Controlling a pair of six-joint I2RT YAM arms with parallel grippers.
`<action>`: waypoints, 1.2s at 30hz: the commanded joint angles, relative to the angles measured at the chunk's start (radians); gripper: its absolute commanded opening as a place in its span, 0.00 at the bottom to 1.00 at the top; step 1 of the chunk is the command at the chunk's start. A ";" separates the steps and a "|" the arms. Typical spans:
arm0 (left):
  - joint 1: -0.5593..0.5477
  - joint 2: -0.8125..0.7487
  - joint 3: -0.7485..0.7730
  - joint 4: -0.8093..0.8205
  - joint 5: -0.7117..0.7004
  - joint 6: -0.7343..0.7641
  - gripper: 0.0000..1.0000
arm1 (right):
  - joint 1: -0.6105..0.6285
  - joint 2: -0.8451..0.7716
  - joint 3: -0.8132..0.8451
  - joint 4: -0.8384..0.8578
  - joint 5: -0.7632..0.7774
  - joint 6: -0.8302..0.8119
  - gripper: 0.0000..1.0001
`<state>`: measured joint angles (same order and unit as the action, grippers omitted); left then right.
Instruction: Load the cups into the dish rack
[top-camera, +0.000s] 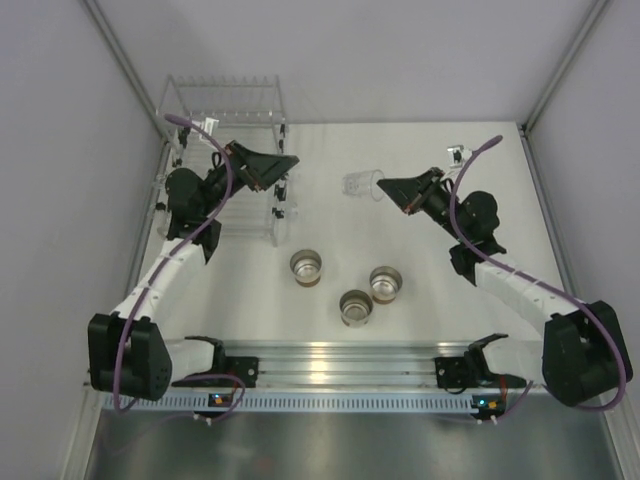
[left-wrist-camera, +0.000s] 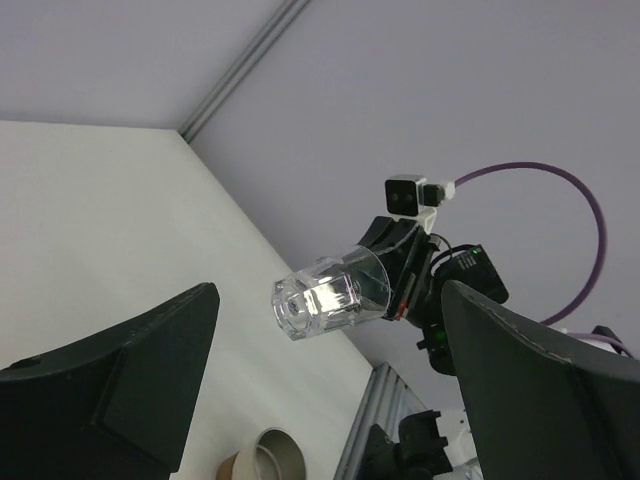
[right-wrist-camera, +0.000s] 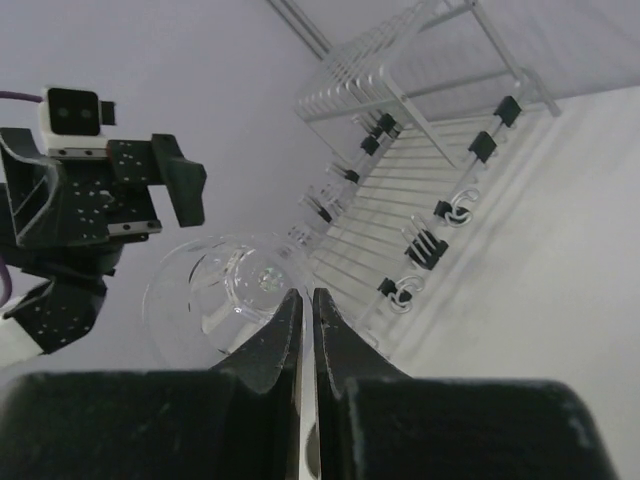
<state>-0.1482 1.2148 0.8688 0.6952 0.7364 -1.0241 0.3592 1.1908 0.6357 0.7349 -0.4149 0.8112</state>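
At the far left of your white counter (top-camera: 330, 230) stands the large clear plastic dish rack (top-camera: 225, 150), a rectangle of thin tine rows with a raised frame at its far end. In the right wrist view, small black binder clips (right-wrist-camera: 430, 245) sit along its rails. No cup sits among the tines.

Your left gripper (top-camera: 275, 168) hangs over the right side of the dish rack, pointing towards the middle of the counter. Its jaws stand wide apart and hold nothing.

In the middle of the counter, nearer the arm bases, you have three small round cream cups with a brown band and a shiny silvery inside. They stand upright with their mouths up. One (top-camera: 307, 267) is just in front of the rack's near right corner, one (top-camera: 355, 307) is nearest the bases, and one (top-camera: 385, 282) is to its right. They stand close together without touching.

Further back, between the two grippers, a small clear plastic cup (top-camera: 360, 184) is held on its side off the counter. Its base points left, at the left gripper and the rack, and its mouth faces right.

Your right gripper (top-camera: 395, 188) is closed narrow on that clear plastic cup, pinching the wall at the rim between its two fingers (right-wrist-camera: 270, 345). The cup is outside the rack, to the rack's right.
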 joint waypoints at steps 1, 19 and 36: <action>-0.060 -0.017 -0.030 0.193 -0.003 -0.105 0.99 | -0.017 0.030 -0.014 0.311 -0.064 0.132 0.00; -0.295 0.166 -0.042 0.340 -0.123 -0.117 0.98 | -0.017 0.032 -0.099 0.548 -0.085 0.284 0.00; -0.429 0.230 -0.001 0.408 -0.187 -0.123 0.95 | -0.017 0.003 -0.111 0.546 -0.094 0.283 0.00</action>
<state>-0.5667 1.4494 0.8352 0.9958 0.5690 -1.1423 0.3565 1.2324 0.5297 1.1873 -0.5022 1.0935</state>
